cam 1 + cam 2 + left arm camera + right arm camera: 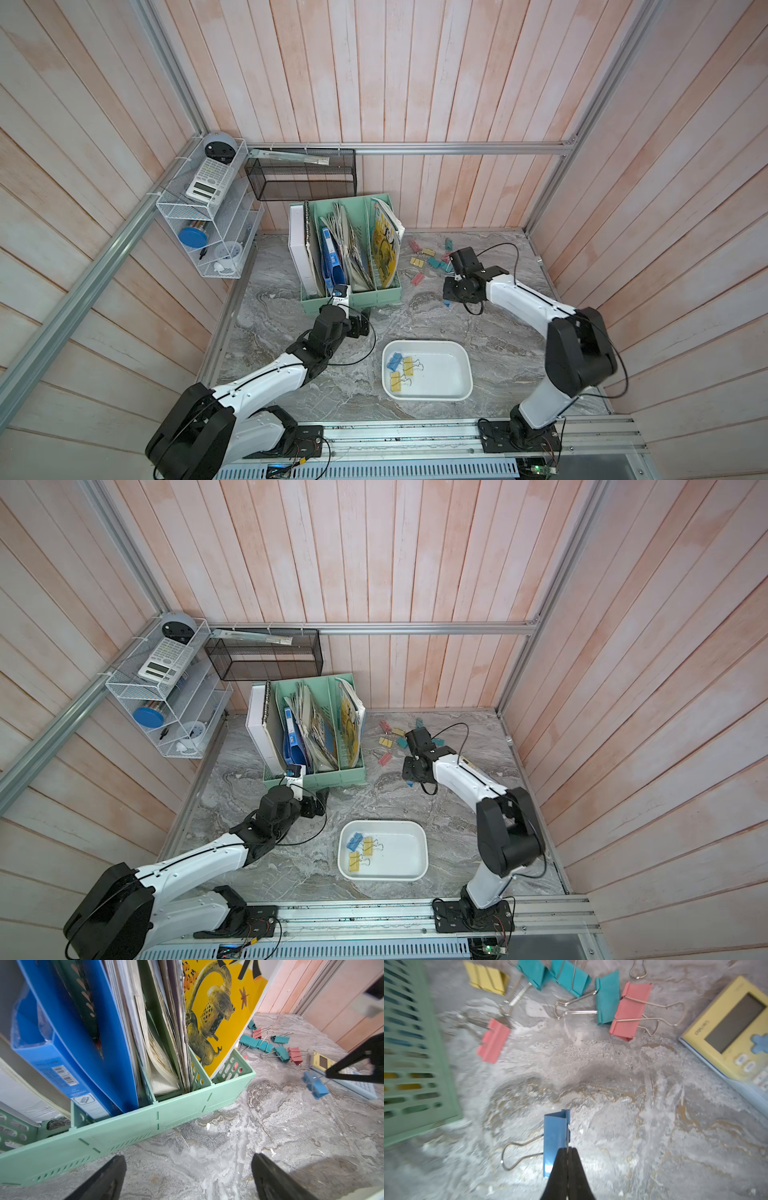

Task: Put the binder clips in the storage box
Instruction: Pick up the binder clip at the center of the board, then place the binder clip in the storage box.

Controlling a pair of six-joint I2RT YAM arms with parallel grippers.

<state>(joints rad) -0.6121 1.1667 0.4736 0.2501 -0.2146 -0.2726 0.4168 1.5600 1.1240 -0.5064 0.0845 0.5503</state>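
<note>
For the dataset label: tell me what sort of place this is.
Probably a mock office desk inside a robot test cell: file holder, calculator on a wire shelf, binder clips on the table.

1. I am looking into a mock office corner set up as a robot test cell.
2. The office side: a mint file holder (374, 296) stuffed with folders (332, 264) and magazines (384, 249), a white wire shelf (174, 208) carrying a calculator (209, 179), a black mesh basket (299, 185), and binder clips (433, 262) loose on the marbled tabletop (415, 324).
3. The lab side: plank walls (374, 83) hung on an aluminium frame (457, 148), with the left arm (266, 380) and right arm (519, 297) bolted to a slotted rail (415, 434) along the tabletop's near edge.
</note>
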